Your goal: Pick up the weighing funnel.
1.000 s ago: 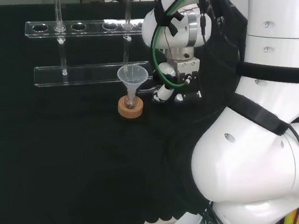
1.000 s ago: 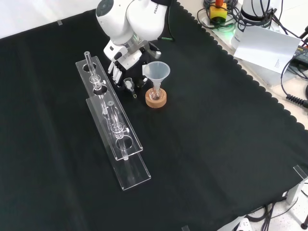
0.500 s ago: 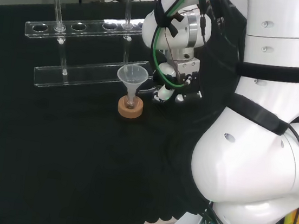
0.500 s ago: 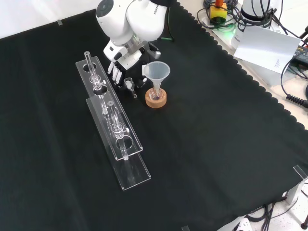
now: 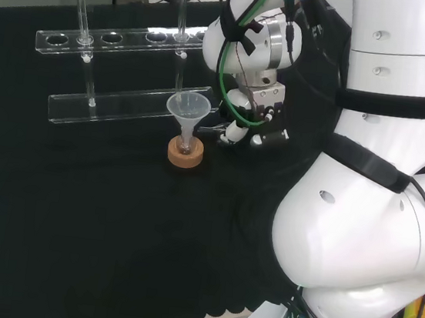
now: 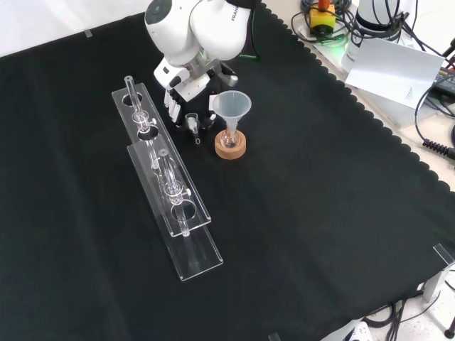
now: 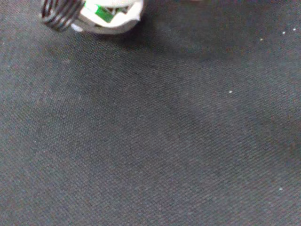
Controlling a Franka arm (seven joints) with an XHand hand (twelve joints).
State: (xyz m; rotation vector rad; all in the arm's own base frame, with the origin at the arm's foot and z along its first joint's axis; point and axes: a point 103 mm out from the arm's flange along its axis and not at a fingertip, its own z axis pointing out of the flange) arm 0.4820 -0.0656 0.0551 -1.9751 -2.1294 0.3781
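The weighing funnel (image 6: 193,123) is a small clear piece just off the cloth or on it, between the tube rack and the big funnel. My hand (image 6: 183,99) comes down on it from above. Its fingers (image 6: 173,110) curl on one side of the piece and the thumb (image 6: 212,118) closes on the other. In the head view the hand (image 5: 251,125) hangs right of the big funnel, and the thin clear stem of the weighing funnel (image 5: 210,130) pokes out to its left. In the wrist view a blurred white part of the hand (image 7: 110,12) hangs over bare black cloth.
The big funnel (image 6: 231,108) stands in a small flask on a cork ring (image 6: 230,146), close to the hand. A clear two-tier tube rack (image 6: 170,192) with glass tubes (image 6: 133,96) runs along the other side. Papers and cables lie beyond the cloth's scalloped edge (image 6: 370,114).
The hand has shifted slightly, to the right in the head view, and the weighing funnel has moved a little with it. The big funnel and the rack have not moved.
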